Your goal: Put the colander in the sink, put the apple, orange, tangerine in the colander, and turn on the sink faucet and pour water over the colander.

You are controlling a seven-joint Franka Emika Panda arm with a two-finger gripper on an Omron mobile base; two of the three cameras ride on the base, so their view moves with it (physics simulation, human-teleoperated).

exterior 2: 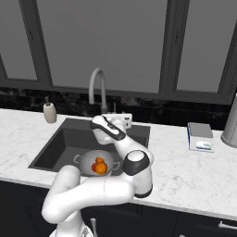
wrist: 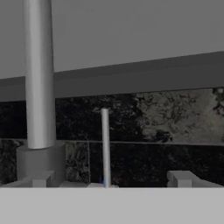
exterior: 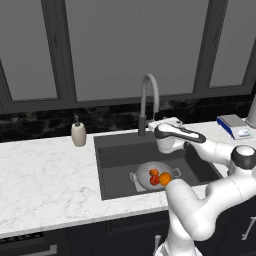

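The silver colander [exterior: 145,171] [exterior 2: 88,159] sits on the floor of the dark sink [exterior: 120,155] [exterior 2: 55,148]. Inside it lie the red apple [exterior: 154,179] [exterior 2: 94,165], the orange [exterior: 165,178] [exterior 2: 101,168] and the smaller tangerine [exterior: 154,172] [exterior 2: 99,160]. The grey gooseneck faucet [exterior: 148,97] [exterior 2: 96,88] [wrist: 38,87] rises behind the basin. My gripper [exterior: 167,121] [exterior 2: 122,116] [wrist: 111,179] is open just right of the faucet's stem. The thin upright lever [wrist: 105,146] stands between its fingertips [wrist: 181,178]. No water is running.
A cream soap bottle [exterior: 78,133] [exterior 2: 49,112] stands left of the sink. On the right counter lies a flat grey and blue box [exterior: 234,125] [exterior 2: 200,136], and a grey cylinder [exterior 2: 230,122] stands at the far right. Dark backsplash and window frames are close behind the faucet.
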